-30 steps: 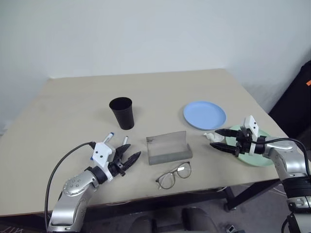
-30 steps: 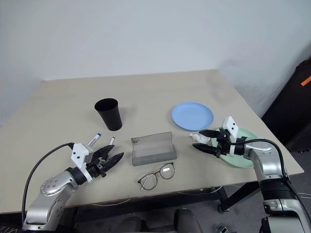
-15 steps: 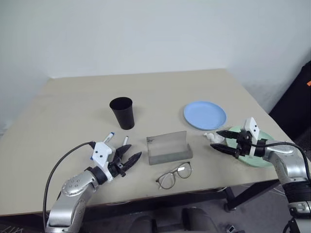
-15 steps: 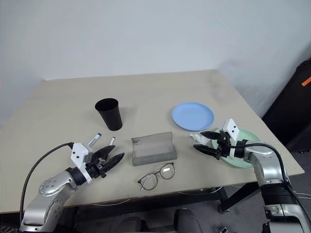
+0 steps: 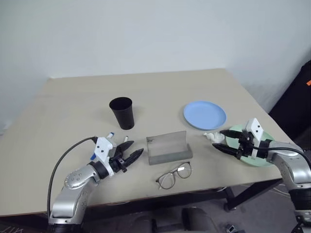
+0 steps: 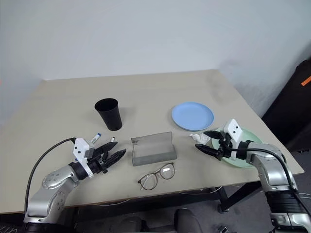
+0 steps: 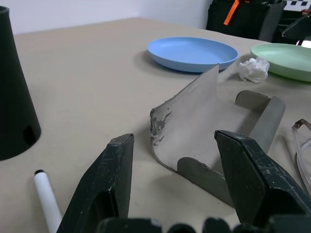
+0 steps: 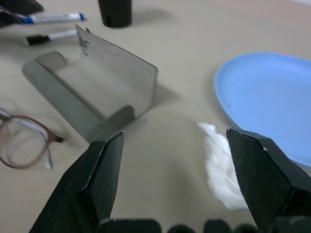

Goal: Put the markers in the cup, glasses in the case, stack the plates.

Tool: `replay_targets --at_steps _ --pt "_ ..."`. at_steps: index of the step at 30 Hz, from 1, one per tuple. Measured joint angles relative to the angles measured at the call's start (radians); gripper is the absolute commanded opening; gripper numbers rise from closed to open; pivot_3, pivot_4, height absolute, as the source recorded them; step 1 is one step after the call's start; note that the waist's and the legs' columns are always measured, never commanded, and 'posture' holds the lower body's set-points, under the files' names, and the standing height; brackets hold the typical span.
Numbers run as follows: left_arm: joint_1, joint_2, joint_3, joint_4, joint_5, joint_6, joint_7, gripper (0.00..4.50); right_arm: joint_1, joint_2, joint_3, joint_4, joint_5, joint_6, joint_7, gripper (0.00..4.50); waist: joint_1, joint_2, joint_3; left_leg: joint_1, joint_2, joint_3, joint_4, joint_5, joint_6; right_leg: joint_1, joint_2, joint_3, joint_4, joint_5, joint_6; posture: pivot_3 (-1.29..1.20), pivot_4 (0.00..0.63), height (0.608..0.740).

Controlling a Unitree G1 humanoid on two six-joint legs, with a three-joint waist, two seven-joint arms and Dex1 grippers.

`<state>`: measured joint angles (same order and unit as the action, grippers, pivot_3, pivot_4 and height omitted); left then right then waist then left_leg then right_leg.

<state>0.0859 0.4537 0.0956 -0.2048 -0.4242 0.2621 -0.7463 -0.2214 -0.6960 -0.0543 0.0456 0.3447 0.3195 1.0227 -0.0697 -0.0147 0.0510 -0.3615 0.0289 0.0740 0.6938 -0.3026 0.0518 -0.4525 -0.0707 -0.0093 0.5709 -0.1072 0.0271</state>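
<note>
**Both arms held low over the table, jaws apart, holding nothing**

Your left gripper (image 5: 130, 158) pointed at the open grey rectangular case (image 5: 168, 148), fingers spread, beside the two white-bodied markers (image 6: 99, 137). Your right gripper (image 5: 225, 141) gaped above the crumpled white tissue (image 5: 214, 136), near the pale mint green plate (image 5: 257, 160). The light blue plate (image 5: 204, 114), black tapered cup (image 5: 122, 112) and wire-framed glasses (image 5: 174, 174) lay untouched. Compared with a second earlier, only the arms had moved slightly.
</note>
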Motion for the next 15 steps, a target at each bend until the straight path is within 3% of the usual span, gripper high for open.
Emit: replay_targets --at_steps 8,15 --pt "-0.024 -0.003 -0.039 0.011 0.000 -0.009 -0.038 2.76 -0.028 -0.075 0.008 0.006 -0.064 0.124 -0.072 3.66 0.000 0.000 0.000 0.000 0.000 0.000 0.000 0.000 0.000 0.000 0.000 0.000 0.000 0.000 0.000 0.00 0.000 0.740" --pt "-0.039 -0.011 -0.082 0.015 0.001 -0.018 -0.070 2.76 -0.148 -0.085 0.044 0.004 -0.069 0.439 -0.132 3.66 0.000 0.000 0.000 0.000 0.000 0.000 0.000 0.000 0.000 -0.001 0.000 0.000 0.000 0.000 0.000 0.00 0.000 0.740"
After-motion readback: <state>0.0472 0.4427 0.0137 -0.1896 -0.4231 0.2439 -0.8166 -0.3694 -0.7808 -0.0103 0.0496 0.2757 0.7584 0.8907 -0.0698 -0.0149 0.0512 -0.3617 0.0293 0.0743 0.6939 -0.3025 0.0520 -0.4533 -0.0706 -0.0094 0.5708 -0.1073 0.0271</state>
